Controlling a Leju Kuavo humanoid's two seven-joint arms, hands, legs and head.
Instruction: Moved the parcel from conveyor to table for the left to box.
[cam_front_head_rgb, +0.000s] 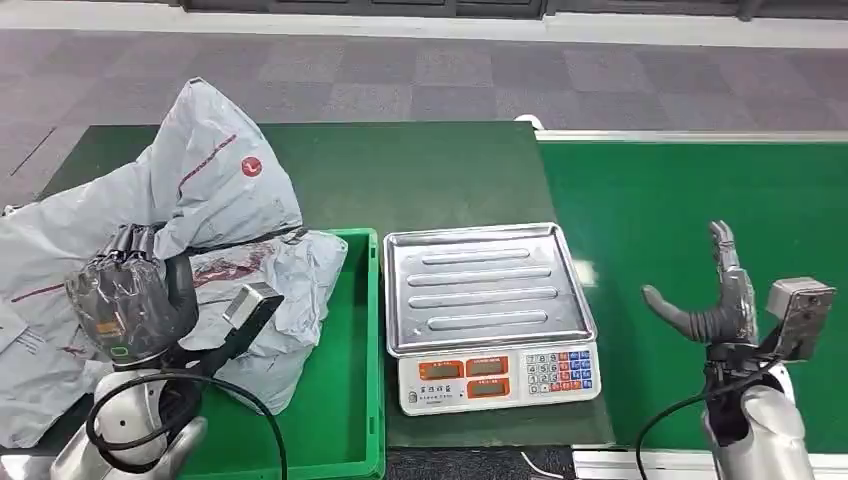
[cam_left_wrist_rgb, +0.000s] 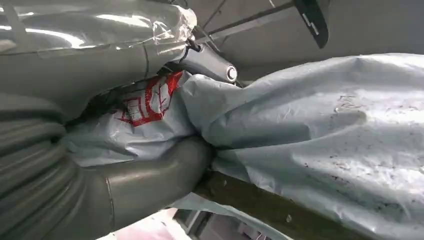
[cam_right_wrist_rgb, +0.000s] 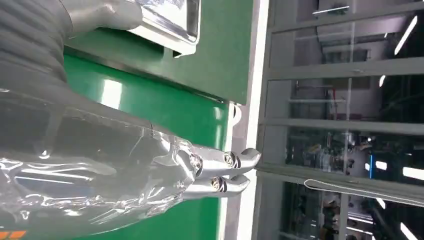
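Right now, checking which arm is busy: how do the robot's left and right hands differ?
The left hand grips a grey parcel above the green bin; the right hand holds nothing. The left hand's fingers curl around the bag; the right hand's are spread, upright over the green conveyor. Both wear clear plastic covers.

Both arms are silver, rounded metal at the forearm, with black cables looping beside each wrist. The left hand (cam_front_head_rgb: 130, 300) is dark grey and wrapped in clear crinkled plastic film, with a small green mark near its base. The right hand (cam_front_head_rgb: 718, 300) has grey fingers (cam_front_head_rgb: 722, 250) and a thick grey thumb; a boxy grey camera module sits at each wrist. Close up, the fingertips carry round silver screws, and a grey ribbed cover sheathes the base of the thumb.
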